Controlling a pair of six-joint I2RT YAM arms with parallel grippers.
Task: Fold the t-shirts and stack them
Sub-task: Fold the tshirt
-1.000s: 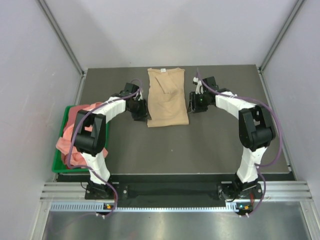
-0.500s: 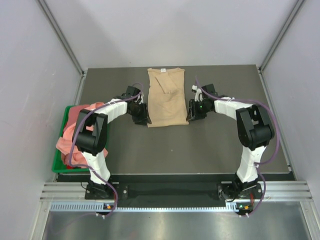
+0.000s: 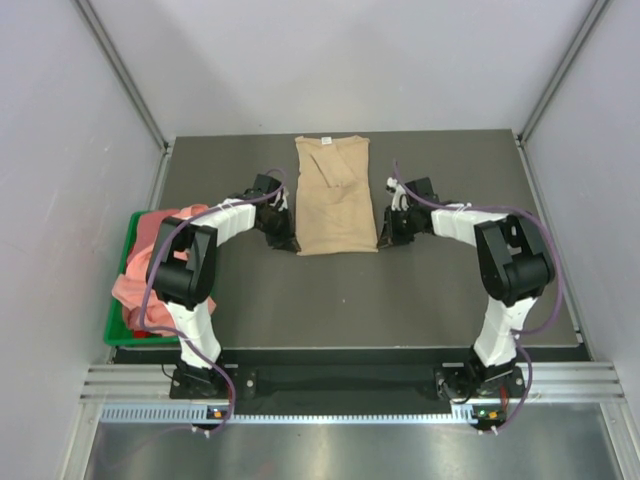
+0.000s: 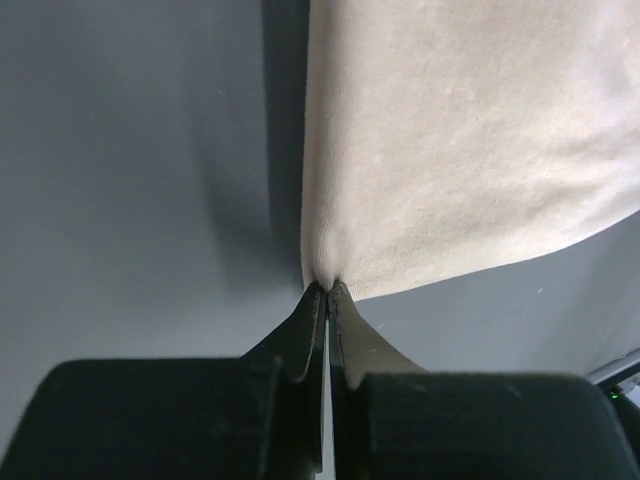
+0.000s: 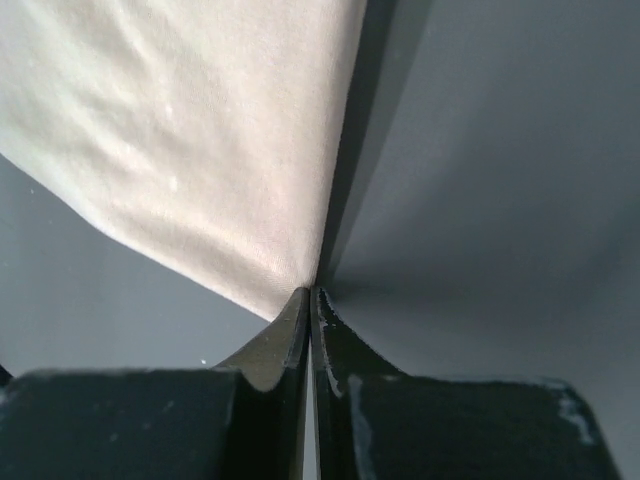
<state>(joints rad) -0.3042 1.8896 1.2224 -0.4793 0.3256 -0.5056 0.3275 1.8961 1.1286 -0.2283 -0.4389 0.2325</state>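
Pinching the near hem corners of the tan t-shirt (image 3: 334,195), spread flat mid-worktop (image 3: 420,290), with left pincer (image 4: 327,292) and right pincer (image 5: 311,292) each clenched on cloth, presumably to fold both evenly, leaving salmon-pink t-shirts (image 3: 150,255) heaped in the green bin (image 3: 113,322).

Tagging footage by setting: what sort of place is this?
Probably a robot test cell, not a home: bare grey walls box in a dark table, with a left arm and right arm bolted at its near edge, working one tan shirt.
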